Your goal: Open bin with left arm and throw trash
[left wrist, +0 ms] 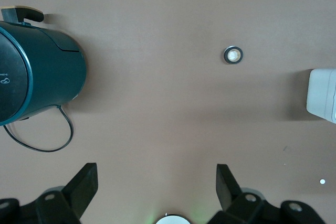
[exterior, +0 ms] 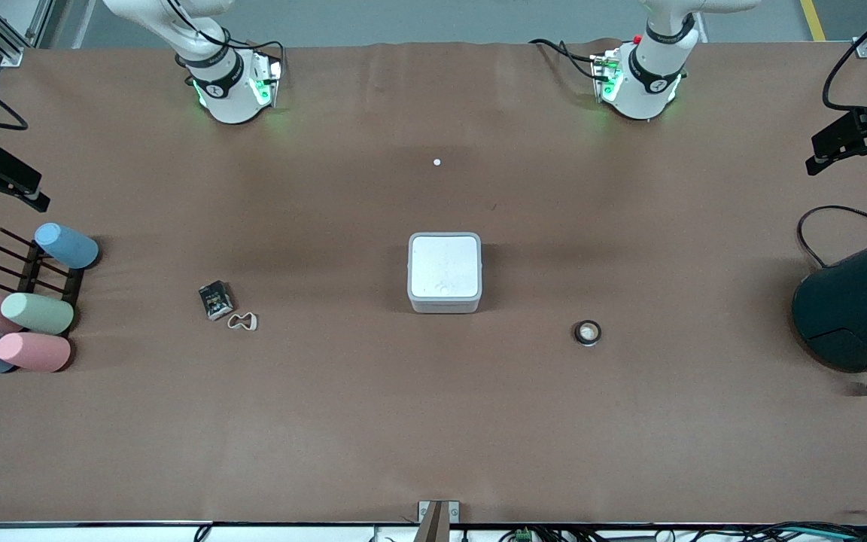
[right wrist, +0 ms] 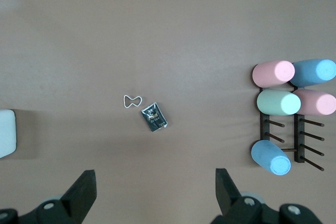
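Smooth white rounded-square bin (exterior: 444, 272), lid shut, sits mid-bench. Glossy wrapper (exterior: 215, 299), band (exterior: 242, 322), ring (exterior: 588, 332) lie apart. Left gripper (left wrist: 156, 182) and right gripper (right wrist: 155, 187) spread wide.

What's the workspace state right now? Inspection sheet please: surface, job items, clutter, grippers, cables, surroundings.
Surface: brown table cover, lightly creased, one small white speck near the arm bases.
Bin: white bin mid-table, lid shut.
Trash: wrapper packet and whitish loop band side by side toward the right arm's end; black ring toward the left arm's end. All lie on the table, none in the bin.
Clutter: rack of pastel cups at the right arm's end; dark teal cylinder at the left arm's end.
Grippers: left gripper open, over bare table; right gripper open, over bare table. Both arms wait.
Cables: black cord looped beside the cylinder.
Surroundings: small stand at the near table edge.
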Available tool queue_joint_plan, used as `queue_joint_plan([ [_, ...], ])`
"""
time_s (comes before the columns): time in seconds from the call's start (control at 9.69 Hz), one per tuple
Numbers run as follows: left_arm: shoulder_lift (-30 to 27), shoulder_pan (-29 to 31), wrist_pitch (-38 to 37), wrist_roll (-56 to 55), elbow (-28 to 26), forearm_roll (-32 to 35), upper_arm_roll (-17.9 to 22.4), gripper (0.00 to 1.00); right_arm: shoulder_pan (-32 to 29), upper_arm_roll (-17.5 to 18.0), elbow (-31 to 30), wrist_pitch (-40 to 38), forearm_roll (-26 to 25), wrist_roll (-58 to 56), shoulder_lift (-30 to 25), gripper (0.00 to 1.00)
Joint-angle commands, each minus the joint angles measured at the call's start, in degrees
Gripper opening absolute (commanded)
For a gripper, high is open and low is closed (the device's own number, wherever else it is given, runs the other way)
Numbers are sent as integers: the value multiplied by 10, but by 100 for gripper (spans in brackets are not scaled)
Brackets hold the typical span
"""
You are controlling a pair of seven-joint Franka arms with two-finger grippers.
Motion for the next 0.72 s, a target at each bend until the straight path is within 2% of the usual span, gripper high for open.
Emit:
queue_joint_plan([
  [0.0,4,3,-1,-15,9,-8,-6,99,-6,5,10,-9,8,9,3,100],
  [0.21,9,-3,-2,-37,4,-10,-9,99,-5,5,12,-10,8,13,3,100],
  [0.41,36,-16,-3,-44,5,-11,-31,99,-5,5,10,-10,8,14,2,100],
  [0.52,54,-26,2,-52,5,-32,-40,96,-1,5,6,-10,9,13,2,100],
  [0.62,85,-41,6,-94,5,-63,-46,83,3,7,-2,-10,8,12,2,100],
])
